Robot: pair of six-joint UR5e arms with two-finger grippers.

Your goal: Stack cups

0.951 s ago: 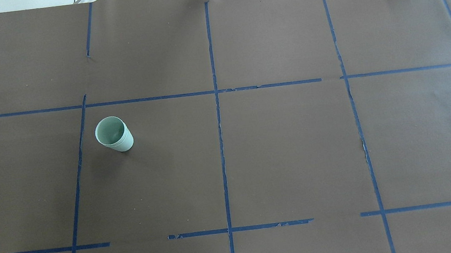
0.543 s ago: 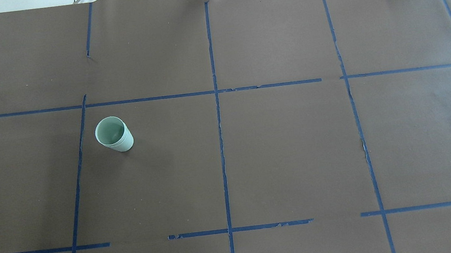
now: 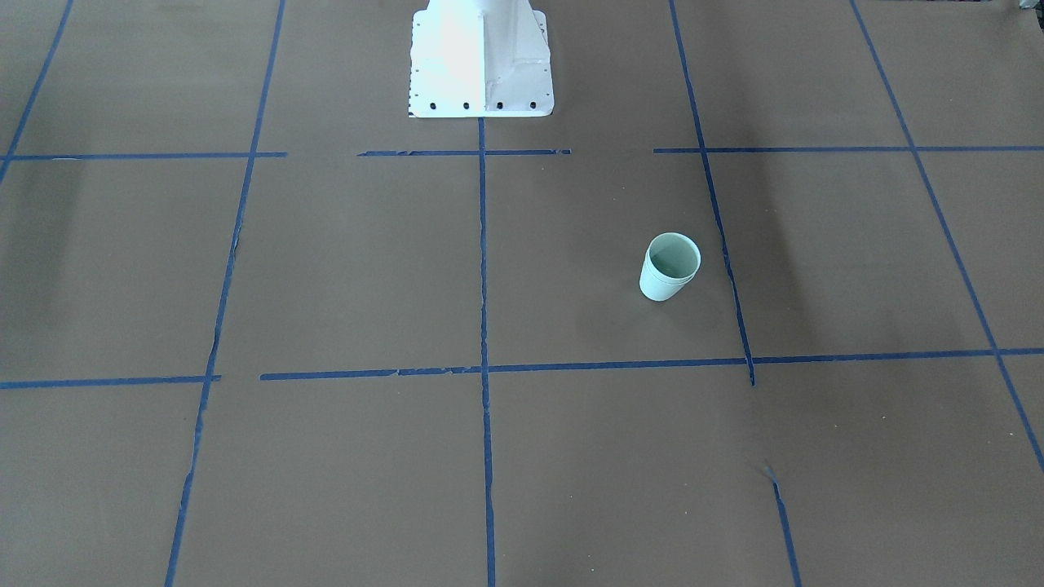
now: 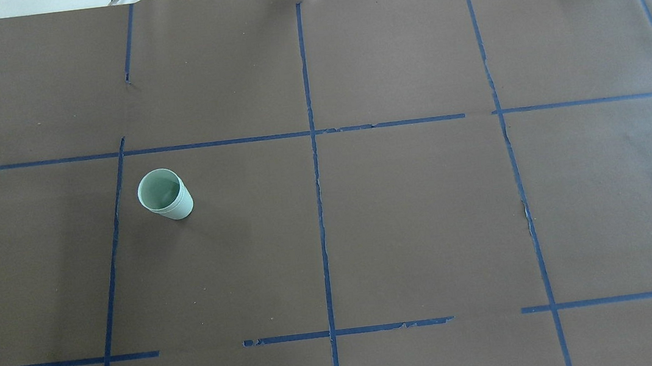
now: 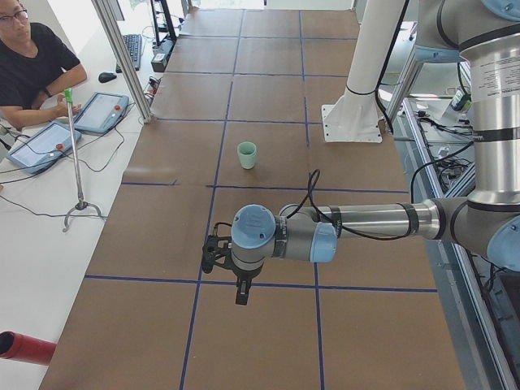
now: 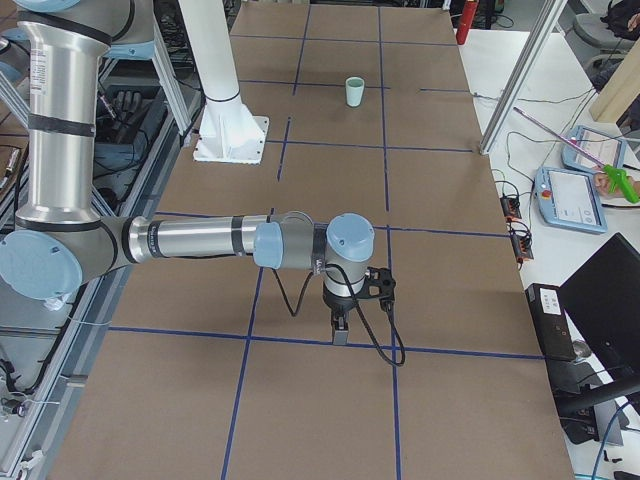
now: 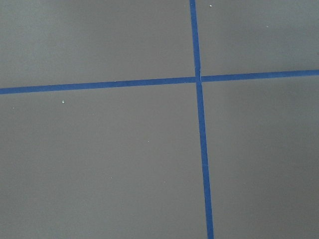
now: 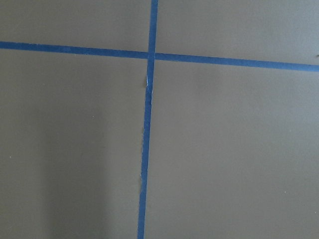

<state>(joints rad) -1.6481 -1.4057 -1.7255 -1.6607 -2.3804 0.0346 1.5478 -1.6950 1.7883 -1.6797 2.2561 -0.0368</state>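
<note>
The pale mint-green cups (image 4: 165, 195) stand upright as one nested pair left of the table's middle, with a second rim line just under the top rim. They also show in the front view (image 3: 670, 267), the left view (image 5: 246, 154) and the right view (image 6: 354, 91). My left gripper (image 5: 241, 292) hangs over the brown paper, well away from the cups. My right gripper (image 6: 340, 330) hangs over the far right part of the table. Both show only in the side views, so I cannot tell whether they are open or shut. The wrist views show only paper and tape.
Brown paper with a blue tape grid (image 4: 320, 208) covers the table. The white robot base (image 3: 481, 57) stands at the near edge. An operator (image 5: 32, 65) sits beside the table with tablets (image 5: 101, 112) and a thin stand (image 5: 77, 162).
</note>
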